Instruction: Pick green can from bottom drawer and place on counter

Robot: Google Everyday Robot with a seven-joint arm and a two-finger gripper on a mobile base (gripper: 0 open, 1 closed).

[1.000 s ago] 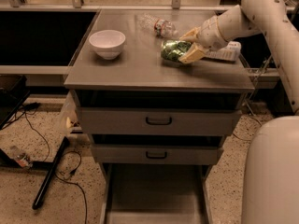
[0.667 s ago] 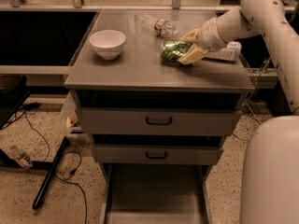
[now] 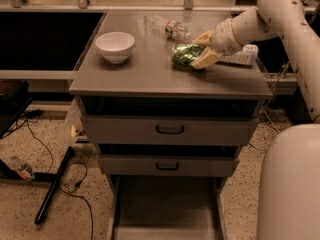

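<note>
green can is on the counter, right half, lying tilted on its side. gripper is opening around it: one tan finger on the far side, the other on the near side. Can't tell if the can's full weight is on the surface.

Arm comes in from the right, over the counter's right edge. A flat white item sits under the wrist, close to that edge. Clear plastic bottle lies just behind the can, toward the rear edge. White bowl is on the left half, well apart.

Bare counter runs between bowl and can and along the front edge.

bottom drawer is pulled out below two shut drawer fronts, flat floor showing. Robot base stands near its right wall.
</note>
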